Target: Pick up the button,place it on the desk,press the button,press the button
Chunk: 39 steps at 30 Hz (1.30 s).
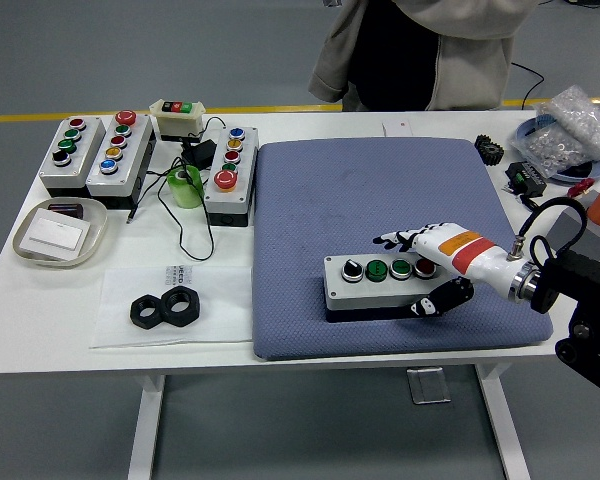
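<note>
A grey button box (380, 285) with a black knob, two green buttons and a red one lies flat on the blue mat (360, 190), near the middle of the mat's front. My right hand (420, 270) reaches in from the right and is open around the box's right end. Its white fingers (400, 240) lie along the far side, and the black thumb (438, 299) sits at the near side. My left arm is not visible.
Several other button boxes (120, 145) stand at the back left with a green tape roll (185, 185) and cables. A tray (60, 232) and two black nuts (165, 307) lie front left. Small parts and a bag (570, 125) crowd the right edge. A person (420, 50) stands at the far side.
</note>
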Available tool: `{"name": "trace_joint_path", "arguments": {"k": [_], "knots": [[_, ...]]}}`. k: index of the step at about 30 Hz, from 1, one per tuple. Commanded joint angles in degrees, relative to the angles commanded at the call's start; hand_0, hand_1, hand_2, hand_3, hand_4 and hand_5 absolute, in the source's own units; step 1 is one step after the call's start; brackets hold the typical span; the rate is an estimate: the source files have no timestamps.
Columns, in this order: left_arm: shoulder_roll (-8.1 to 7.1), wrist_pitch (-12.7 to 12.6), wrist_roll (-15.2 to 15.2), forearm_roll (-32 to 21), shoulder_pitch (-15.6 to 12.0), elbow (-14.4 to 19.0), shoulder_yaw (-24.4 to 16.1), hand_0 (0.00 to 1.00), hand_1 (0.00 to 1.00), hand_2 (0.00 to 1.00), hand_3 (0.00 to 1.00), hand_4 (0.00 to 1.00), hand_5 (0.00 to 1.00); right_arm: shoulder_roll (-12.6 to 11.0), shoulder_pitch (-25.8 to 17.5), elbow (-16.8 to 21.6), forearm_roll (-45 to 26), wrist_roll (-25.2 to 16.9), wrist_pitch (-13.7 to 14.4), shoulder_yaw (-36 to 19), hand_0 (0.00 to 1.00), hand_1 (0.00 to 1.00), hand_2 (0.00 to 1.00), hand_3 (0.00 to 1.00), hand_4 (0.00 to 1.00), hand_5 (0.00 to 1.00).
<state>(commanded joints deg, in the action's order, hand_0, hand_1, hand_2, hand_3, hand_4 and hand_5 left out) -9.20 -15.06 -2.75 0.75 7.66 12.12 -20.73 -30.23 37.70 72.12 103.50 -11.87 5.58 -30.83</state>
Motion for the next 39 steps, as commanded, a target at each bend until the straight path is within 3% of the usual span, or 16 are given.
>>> {"name": "trace_joint_path", "arguments": {"k": [1,2,7,8,15,18,20,25,26,31,32,34,37,38,39], "knots": [[0.0,0.0,0.0,0.1,-0.1,0.0,-0.1,0.726,0.827,0.849,0.821,0.622,0.998,-0.2,-0.3,0.7,-0.3,0.3,-0.5,-0.4,0.831,0.731,0.871,0.971,0.971,0.174],[0.0,0.0,0.0,0.2,-0.1,0.0,-0.1,0.732,0.827,0.849,0.821,0.622,0.998,-0.3,-0.4,1.0,-0.4,0.4,-0.7,-0.6,0.896,0.808,0.96,0.998,0.998,0.216],[-0.03,0.0,0.0,0.4,-0.2,0.0,-0.2,0.732,0.827,0.849,0.821,0.622,0.998,-1.2,-1.2,4.0,-2.2,1.7,-3.1,-2.5,0.896,0.808,0.96,0.998,0.998,0.216],[-0.03,0.0,0.0,0.4,-0.2,0.0,-0.2,0.736,0.827,0.849,0.82,0.622,0.998,-1.3,-1.3,4.4,-2.4,1.8,-3.2,-2.7,0.961,0.877,0.991,0.998,0.998,0.233],[-0.06,0.1,-0.1,-0.1,-0.1,0.0,0.2,0.735,0.826,0.849,0.821,0.621,0.998,-2.8,-3.1,8.8,-5.4,2.1,-3.2,-5.9,0.987,0.901,0.998,0.998,0.965,0.196],[-0.07,0.1,-0.3,-0.6,0.1,0.0,0.5,0.735,0.826,0.849,0.821,0.621,0.998,-3.8,-4.4,11.2,-7.7,1.7,-1.6,-8.2,0.987,0.901,0.998,0.998,0.965,0.196],[-0.08,0.1,-0.4,-0.8,0.1,0.0,0.6,0.731,0.827,0.849,0.82,0.622,0.998,-4.4,-5.1,13.0,-9.7,2.3,0.5,-10.1,0.941,0.843,0.96,0.998,0.953,0.21],[-0.13,0.1,-0.3,-0.6,0.2,0.0,0.6,0.731,0.827,0.849,0.82,0.622,0.998,-6.2,-6.5,16.3,-11.4,4.1,4.9,-13.8,0.941,0.843,0.96,0.998,0.953,0.21],[-0.13,0.2,-0.3,-0.7,0.2,-0.1,0.6,0.727,0.827,0.85,0.82,0.622,0.998,-6.7,-7.0,16.8,-11.5,4.7,5.9,-14.6,0.697,0.607,0.677,0.956,0.689,0.119],[-0.14,0.2,-0.4,-0.9,0.3,-0.1,0.7,0.727,0.827,0.85,0.82,0.622,0.998,-8.6,-9.7,18.7,-10.3,7.6,9.6,-17.3,0.697,0.607,0.677,0.956,0.689,0.119],[-0.15,0.2,-0.4,-0.9,0.3,-0.1,0.8,0.727,0.826,0.849,0.82,0.623,0.998,-8.9,-10.2,19.0,-10.0,8.2,10.1,-17.9,0.424,0.357,0.422,0.88,0.487,0.002],[-0.14,0.2,-0.4,-1.1,0.3,-0.1,0.8,0.727,0.826,0.849,0.82,0.623,0.998,-9.6,-11.5,19.7,-9.3,9.2,11.2,-19.0,0.424,0.357,0.422,0.88,0.487,0.002],[-0.14,0.2,-0.4,-1.1,0.4,-0.1,0.8,0.727,0.826,0.849,0.82,0.623,0.998,-10.5,-13.5,20.6,-9.2,9.9,10.4,-21.1,0.424,0.357,0.422,0.88,0.487,0.002],[-0.11,0.2,-0.4,-1.0,0.4,-0.1,0.7,0.73,0.826,0.85,0.82,0.623,0.998,-10.7,-14.5,21.0,-8.7,10.1,8.4,-22.2,0.324,0.158,0.3,0.746,0.508,0.002],[-0.09,0.2,-0.3,-0.8,0.4,-0.1,0.6,0.73,0.826,0.85,0.82,0.623,0.998,-10.9,-15.0,21.3,-8.0,10.2,6.3,-22.7,0.324,0.158,0.3,0.746,0.508,0.002]]}}
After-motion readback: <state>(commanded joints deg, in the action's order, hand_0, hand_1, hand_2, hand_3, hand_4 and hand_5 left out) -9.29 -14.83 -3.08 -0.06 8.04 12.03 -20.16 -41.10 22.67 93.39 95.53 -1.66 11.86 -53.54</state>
